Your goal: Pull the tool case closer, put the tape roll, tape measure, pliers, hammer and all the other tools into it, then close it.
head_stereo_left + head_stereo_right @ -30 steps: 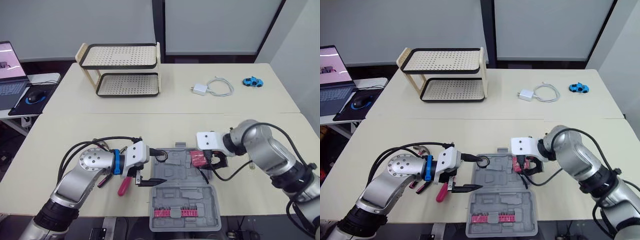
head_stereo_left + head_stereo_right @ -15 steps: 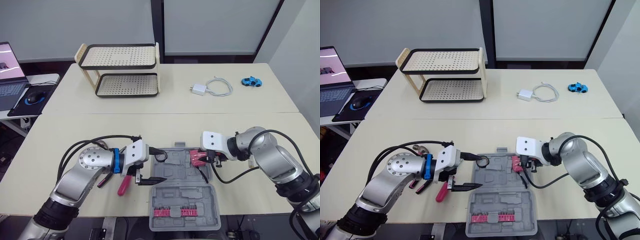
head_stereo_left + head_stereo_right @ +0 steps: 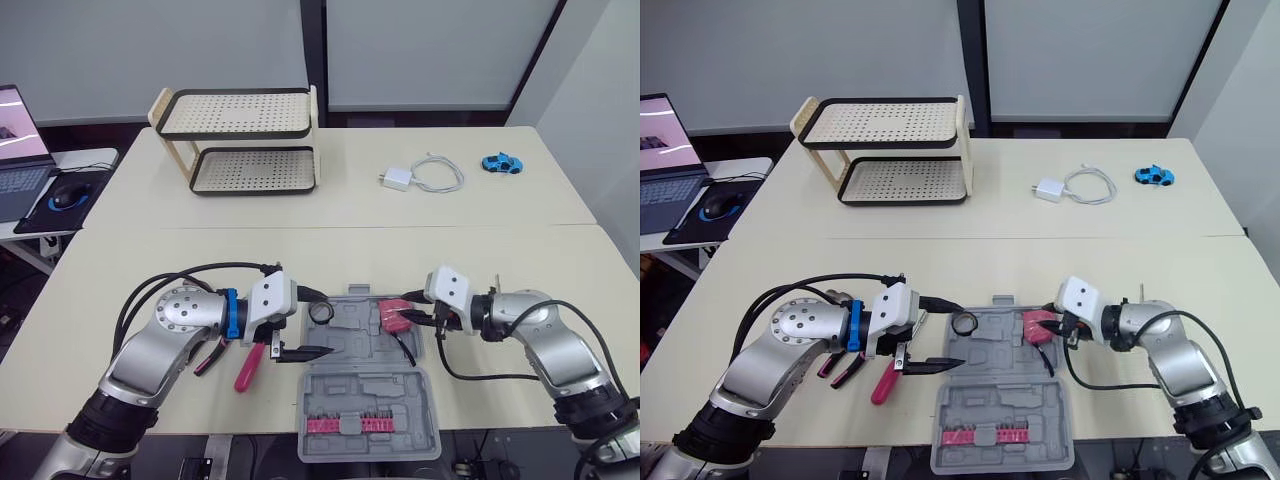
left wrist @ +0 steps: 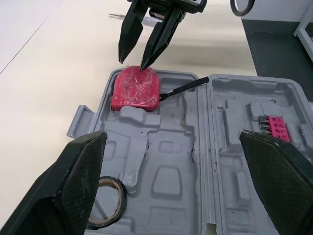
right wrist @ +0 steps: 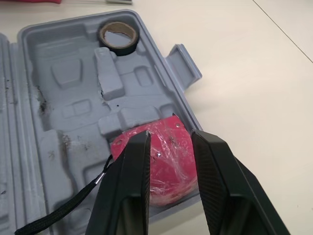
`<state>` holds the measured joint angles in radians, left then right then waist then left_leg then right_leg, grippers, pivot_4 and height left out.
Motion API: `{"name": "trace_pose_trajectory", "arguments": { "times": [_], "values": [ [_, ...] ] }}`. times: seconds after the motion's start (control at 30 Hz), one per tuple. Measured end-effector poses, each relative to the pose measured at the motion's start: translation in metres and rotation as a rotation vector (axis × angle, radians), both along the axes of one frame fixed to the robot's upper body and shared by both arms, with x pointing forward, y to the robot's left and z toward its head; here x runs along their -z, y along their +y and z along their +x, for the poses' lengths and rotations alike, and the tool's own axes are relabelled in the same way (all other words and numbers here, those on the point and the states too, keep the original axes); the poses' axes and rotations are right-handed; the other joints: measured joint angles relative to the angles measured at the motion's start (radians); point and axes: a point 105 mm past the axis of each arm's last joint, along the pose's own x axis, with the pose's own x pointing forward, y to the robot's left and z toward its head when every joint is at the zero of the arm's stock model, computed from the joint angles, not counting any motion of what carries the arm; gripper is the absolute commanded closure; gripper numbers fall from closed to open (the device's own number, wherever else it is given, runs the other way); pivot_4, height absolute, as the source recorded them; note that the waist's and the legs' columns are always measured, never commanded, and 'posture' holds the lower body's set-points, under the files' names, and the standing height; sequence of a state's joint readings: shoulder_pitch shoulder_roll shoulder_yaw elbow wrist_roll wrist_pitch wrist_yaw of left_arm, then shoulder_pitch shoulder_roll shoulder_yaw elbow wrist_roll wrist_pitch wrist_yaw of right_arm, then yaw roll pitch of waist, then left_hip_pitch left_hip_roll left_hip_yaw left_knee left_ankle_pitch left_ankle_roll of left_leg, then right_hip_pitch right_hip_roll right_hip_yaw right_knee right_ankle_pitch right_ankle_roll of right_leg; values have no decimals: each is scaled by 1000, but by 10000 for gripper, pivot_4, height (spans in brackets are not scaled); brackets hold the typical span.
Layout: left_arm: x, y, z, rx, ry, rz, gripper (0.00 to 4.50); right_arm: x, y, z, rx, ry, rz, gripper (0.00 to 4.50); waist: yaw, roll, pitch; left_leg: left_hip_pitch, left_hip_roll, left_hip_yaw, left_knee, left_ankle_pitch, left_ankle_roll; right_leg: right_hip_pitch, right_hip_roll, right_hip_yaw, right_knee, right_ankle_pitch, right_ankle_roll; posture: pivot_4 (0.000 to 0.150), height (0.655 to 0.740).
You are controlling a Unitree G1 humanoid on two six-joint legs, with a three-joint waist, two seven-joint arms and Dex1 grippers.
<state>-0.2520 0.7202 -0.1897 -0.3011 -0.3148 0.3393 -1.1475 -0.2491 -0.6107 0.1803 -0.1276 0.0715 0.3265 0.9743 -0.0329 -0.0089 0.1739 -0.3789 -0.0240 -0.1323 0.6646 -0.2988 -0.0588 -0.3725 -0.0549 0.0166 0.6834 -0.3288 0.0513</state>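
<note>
1. Lying in the back half of the open case (image 3: 360,340), the red tape measure (image 3: 397,317) sits at the right end of the moulded tray. Its black strap trails toward the hinge. The tape roll (image 3: 320,314) lies at the left end of that same half.
2. The right gripper (image 4: 133,61) hangs at the case's right edge with its fingers a narrow gap apart and nothing held between them. Its tips are at the tape measure's outer edge, and I cannot tell whether they touch it.
3. The left gripper (image 4: 172,137) is spread wide and empty over the case's left side, pointing across the case toward its right edge.
4. A pink-handled tool lies on the table just left of the case, close under the left wrist. Its long axis runs roughly front to back along the case's left wall, slightly slanted. The pink-and-black pliers lie farther left, partly hidden by the arm.
5. The left arm looks by far the nearer to the pliers, but they lie behind its fingertips, on the opposite side from where the fingers point. A pickup would likely need the gripper drawn back off the case and turned so the fingers close across the handles rather than along them.
</note>
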Motion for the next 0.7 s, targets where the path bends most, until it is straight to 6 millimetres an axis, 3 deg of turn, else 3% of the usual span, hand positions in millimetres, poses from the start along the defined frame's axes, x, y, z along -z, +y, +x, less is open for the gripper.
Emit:
{"name": "trace_pose_trajectory", "arguments": {
  "times": [0.23, 0.7],
  "values": [
    [-4, -1, 2, 5, -11, 1, 0, 17, -3, 4, 38, 71, 14, 30844, 0, 0, 0, 0, 0, 0, 0, 0, 0, 0, 0, 0, 0, 0, 0, 1500, 7400],
    [-3, 0, 1, 11, -5, 8, 0, 33, -3, 10, 16, 153, -33, 30844, 0, -2, -6, 7, 0, 0, -1, 0, 0, 6, 1, 0, 0, 0, 0, 1500, 7400]
  ]
}}
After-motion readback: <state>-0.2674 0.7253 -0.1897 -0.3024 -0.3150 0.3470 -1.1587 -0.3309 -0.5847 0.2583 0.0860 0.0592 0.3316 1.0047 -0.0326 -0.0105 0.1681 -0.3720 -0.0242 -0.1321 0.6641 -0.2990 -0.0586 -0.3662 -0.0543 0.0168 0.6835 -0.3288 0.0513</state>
